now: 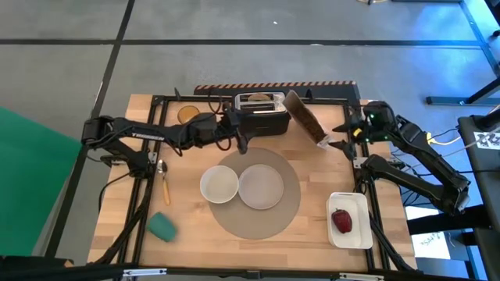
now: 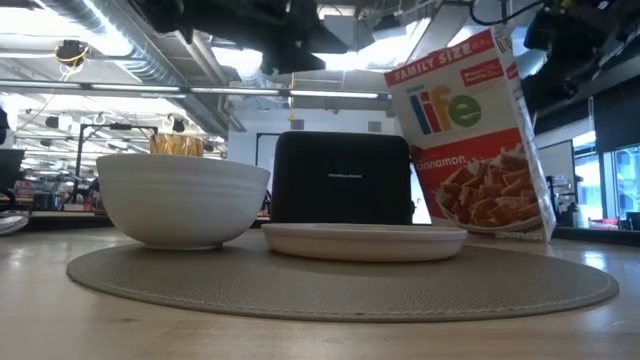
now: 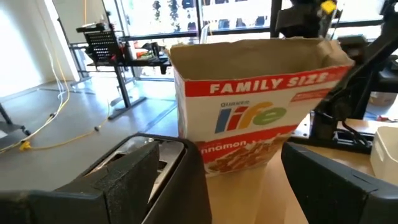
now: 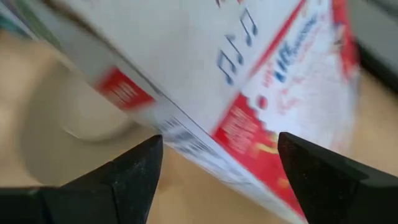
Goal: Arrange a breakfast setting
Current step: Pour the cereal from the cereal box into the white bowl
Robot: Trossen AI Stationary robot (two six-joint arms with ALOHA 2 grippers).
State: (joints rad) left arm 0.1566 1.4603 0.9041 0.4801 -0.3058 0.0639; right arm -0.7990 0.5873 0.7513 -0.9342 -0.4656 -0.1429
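Nearest the low camera, the grey mat [image 2: 340, 285] carries the white bowl [image 2: 183, 198] and small plate [image 2: 365, 240] as the setting's centre. Behind, a cereal box [image 1: 305, 117] is held tilted, pinched by the right gripper [image 1: 341, 134], apparently for pouring. The left gripper [image 1: 241, 139] is spread over the toaster [image 1: 260, 112].

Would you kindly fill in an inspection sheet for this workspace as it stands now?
Surface: wooden table inside a black frame.
Job's things: bowl and plate side by side on the grey mat; spoon left of the mat; red fruit on the white tray; amber tumbler at the back left.
Clutter: toaster at the back; tilted cereal box; green cup.
Grippers: left gripper open, beside the toaster; right gripper around the cereal box.
Cables: along the frame and off the table's right side.
Surroundings: grey floor, green sheet at left.
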